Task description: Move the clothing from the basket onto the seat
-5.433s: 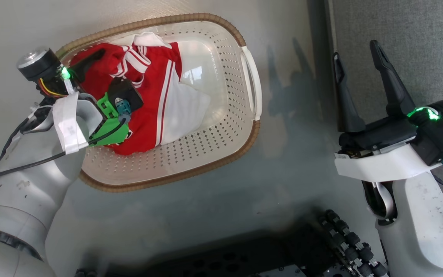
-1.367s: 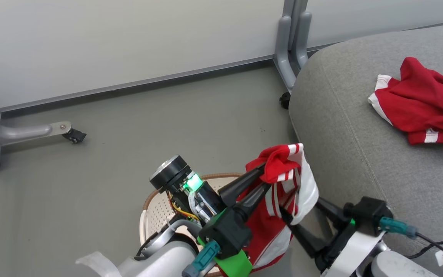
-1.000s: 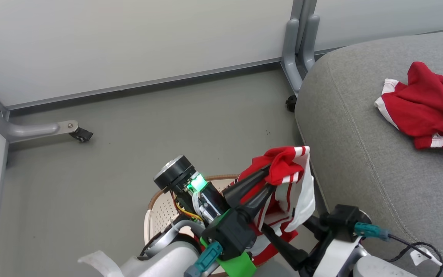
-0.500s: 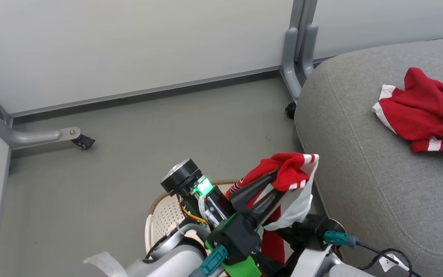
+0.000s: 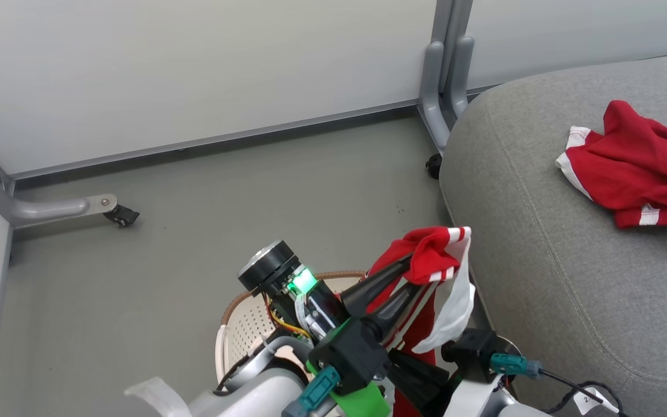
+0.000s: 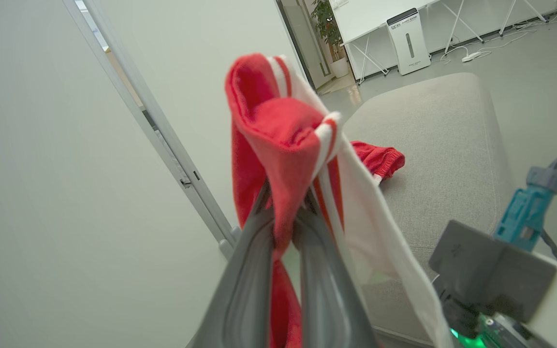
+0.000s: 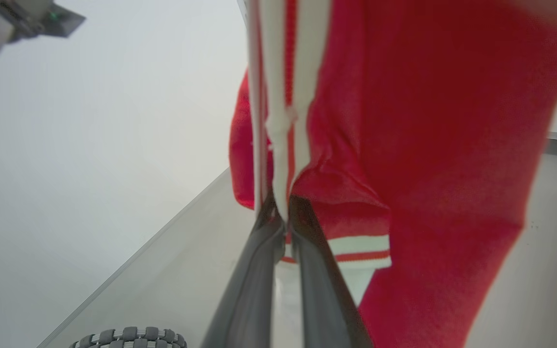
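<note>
The red and white jersey [image 5: 438, 255] hangs in the air above the cream basket [image 5: 246, 324], just left of the grey seat [image 5: 542, 260]. My left gripper [image 5: 410, 273] is shut on its bunched top; the left wrist view shows the fingers [image 6: 259, 251] pinching the red fabric [image 6: 278, 125]. Lower down, my right gripper [image 7: 281, 212] is shut on a striped fold of the jersey [image 7: 404, 121]. The red shorts [image 5: 640, 168] lie crumpled on the seat at the right. My arms hide most of the basket.
A pale wall panel runs along the back, with grey metal legs on castors at the left [image 5: 122, 215] and beside the seat's corner [image 5: 446, 87]. Grey floor lies between them. My base's roller wheel [image 7: 128, 336] is below the right gripper.
My right gripper, open a second ago, has moved left under the hanging jersey and shut on it. The left gripper keeps its hold. The camera has shifted slightly.
</note>
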Available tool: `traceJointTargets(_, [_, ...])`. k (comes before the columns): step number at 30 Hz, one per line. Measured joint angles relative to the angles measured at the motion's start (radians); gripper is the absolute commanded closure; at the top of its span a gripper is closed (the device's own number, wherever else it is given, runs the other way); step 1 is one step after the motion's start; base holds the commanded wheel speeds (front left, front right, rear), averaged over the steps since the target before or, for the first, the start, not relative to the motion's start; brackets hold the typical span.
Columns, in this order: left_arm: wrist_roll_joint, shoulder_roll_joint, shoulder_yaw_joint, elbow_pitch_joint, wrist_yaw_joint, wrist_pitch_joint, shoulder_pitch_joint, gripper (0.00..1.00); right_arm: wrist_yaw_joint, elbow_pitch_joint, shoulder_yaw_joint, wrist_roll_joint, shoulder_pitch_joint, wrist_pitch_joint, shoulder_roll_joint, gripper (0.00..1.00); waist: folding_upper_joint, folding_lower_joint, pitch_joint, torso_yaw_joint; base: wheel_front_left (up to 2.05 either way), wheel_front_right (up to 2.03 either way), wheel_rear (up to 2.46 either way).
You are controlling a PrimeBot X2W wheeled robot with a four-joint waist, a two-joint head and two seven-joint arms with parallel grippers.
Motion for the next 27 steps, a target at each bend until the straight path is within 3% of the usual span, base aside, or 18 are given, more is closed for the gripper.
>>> traceJointTargets(9, [-0.007, 0.011, 0.003, 0.012, 0.016, 0.019, 0.000, 1.00, 0.000, -0.020, -0.016, 0.000, 0.018, 0.000, -0.009, 1.00, 0.0000, 0.0000, 0.004, -0.011, 0.00, 0.00, 0.00])
traceJointTargets(10, [-0.008, 0.012, 0.004, 0.013, 0.020, 0.020, 0.000, 0.82, 0.000, -0.021, -0.016, 0.000, 0.019, 0.000, -0.010, 1.00, 0.0000, 0.0000, 0.004, -0.013, 0.00, 0.00, 0.00])
traceJointTargets(11, [-0.008, 0.012, 0.005, 0.013, 0.021, 0.025, 0.000, 0.31, 0.000, -0.022, -0.016, 0.000, 0.019, 0.000, -0.012, 1.00, 0.0000, 0.0000, 0.004, -0.014, 0.00, 0.00, 0.00])
traceJointTargets(12, [-0.009, 0.014, 0.005, 0.013, 0.024, 0.026, 0.001, 0.00, 0.000, -0.023, -0.017, 0.000, 0.020, 0.000, -0.013, 1.00, 0.0000, 0.0000, 0.005, -0.016, 0.00, 0.00, 0.00])
traceJointTargets(27, [-0.012, 0.023, 0.009, 0.013, 0.046, 0.031, 0.001, 0.00, 0.000, -0.032, -0.025, -0.001, 0.020, 0.000, -0.024, 1.00, 0.0000, 0.0000, 0.017, -0.031, 0.00, 0.00, 0.00])
